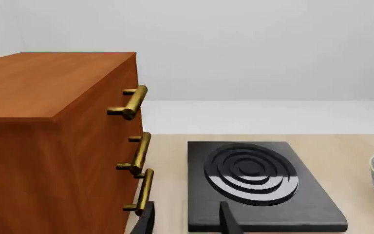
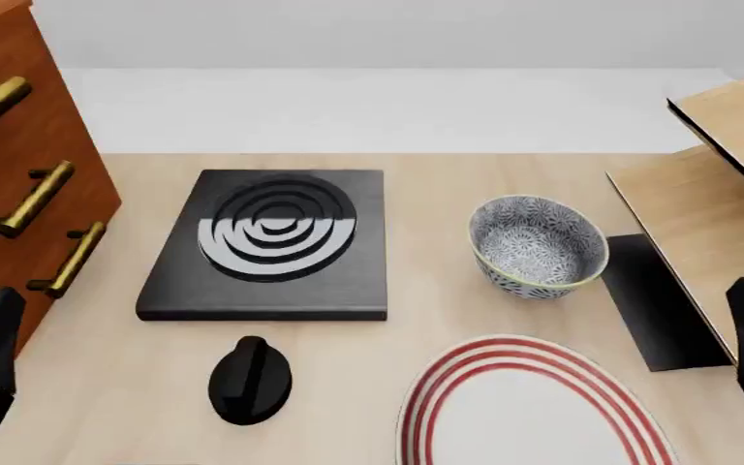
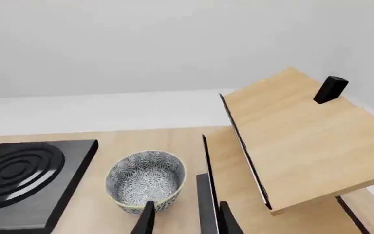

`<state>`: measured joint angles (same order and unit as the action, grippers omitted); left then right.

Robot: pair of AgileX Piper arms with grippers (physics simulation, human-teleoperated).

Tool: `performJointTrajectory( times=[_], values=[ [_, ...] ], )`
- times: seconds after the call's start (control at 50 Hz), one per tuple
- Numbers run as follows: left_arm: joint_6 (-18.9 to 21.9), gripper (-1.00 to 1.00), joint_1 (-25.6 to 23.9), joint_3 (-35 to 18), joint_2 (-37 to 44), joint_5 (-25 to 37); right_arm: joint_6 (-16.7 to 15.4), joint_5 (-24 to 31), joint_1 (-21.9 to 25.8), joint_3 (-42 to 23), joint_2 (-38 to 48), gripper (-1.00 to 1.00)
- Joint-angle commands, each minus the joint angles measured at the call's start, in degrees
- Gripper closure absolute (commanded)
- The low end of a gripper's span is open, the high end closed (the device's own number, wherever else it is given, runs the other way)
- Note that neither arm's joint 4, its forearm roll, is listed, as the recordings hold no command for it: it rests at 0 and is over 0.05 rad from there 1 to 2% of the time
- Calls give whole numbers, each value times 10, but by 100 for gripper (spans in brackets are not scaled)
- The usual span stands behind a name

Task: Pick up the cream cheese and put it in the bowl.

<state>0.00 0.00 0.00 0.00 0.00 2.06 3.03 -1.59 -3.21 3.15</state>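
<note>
Front view alone shows plate [image 2: 527, 412]; bowl [image 2: 538, 246] in all three.

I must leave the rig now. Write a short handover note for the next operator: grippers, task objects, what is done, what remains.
Left gripper: open, holding nothing, facing the stove plate and the wooden cabinet.
Right gripper: open, holding nothing, facing the bowl.
Bowl: upright on the table, right of the stove plate, above the red-ringed plate; nothing inside it.
Cream cheese: not visible in any view.
Done: nothing.
Left: find the cream cheese, grasp it, put it in the bowl.
</note>
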Motion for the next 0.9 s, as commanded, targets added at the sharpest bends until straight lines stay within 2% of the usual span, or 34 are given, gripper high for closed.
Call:
performJointTrajectory(
  times=[0.02,0.14,0.28,0.4,0.42,0.46,0.56,0.58,0.62,0.68,0.78,0.8,0.82,0.9],
  values=[
    [0,-100,0,0,0,0,-9,-32,22,28,-30,-100],
    [0,-100,0,0,0,0,-20,-32,24,27,-28,-100],
    [0,-100,0,0,0,0,-15,-20,34,14,-29,-100],
    [0,-100,0,0,0,0,-43,16,72,-28,-28,-100],
    [0,-100,0,0,0,0,-85,63,151,-89,-5,-100],
    [0,-100,0,0,0,0,-99,79,188,-116,13,-100],
    [0,-100,0,0,0,0,-116,90,226,-143,44,-100],
    [0,-100,0,0,0,0,-127,92,237,-150,53,-100],
    [0,-100,0,0,0,0,-124,99,254,-173,74,-100],
    [0,-100,0,0,0,0,-141,102,282,-187,97,-100],
    [0,-100,0,0,0,0,-149,100,349,-207,158,-100],
    [0,-100,0,0,0,0,-149,100,349,-207,159,-100],
    [0,-100,0,0,0,0,-165,90,422,-222,231,-100],
    [0,-100,0,0,0,0,-173,85,455,-232,273,-100]
  ],
)
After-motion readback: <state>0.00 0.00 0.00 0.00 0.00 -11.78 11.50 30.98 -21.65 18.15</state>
